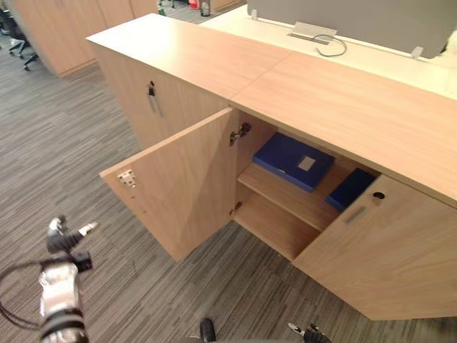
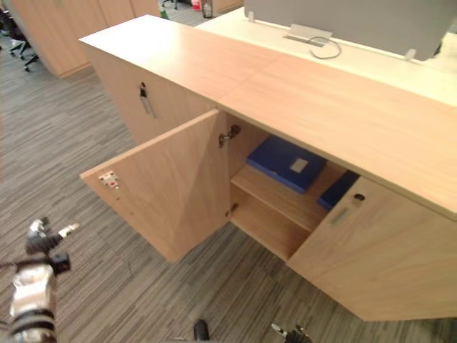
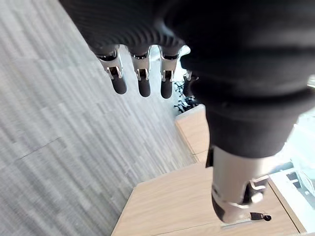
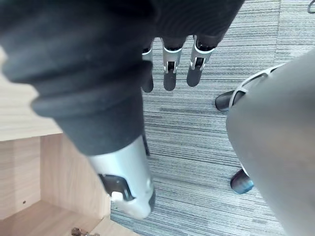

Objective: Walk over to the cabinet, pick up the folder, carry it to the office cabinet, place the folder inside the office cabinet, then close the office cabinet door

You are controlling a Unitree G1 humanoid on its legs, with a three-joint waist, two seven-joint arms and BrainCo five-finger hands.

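Left hand (image 1: pixel 63 239) hangs low over the carpet (image 1: pixel 57 143) with its fingers loose and straight, nothing in it. Same deal for the right hand (image 4: pixel 170 73): fingers straight and uncurled, holding nothing. The folder (image 1: pixel 289 161) is inside the office cabinet (image 1: pixel 343 107), lying flat on the upper shelf (image 1: pixel 285 196). It's dark blue, with a small pale square label on its cover. Just beside it on that shelf is a second blue folder (image 1: pixel 350 187), partly hidden behind the right door (image 1: pixel 385 257). That one is shut and the left door (image 1: pixel 178 186) stands wide open.
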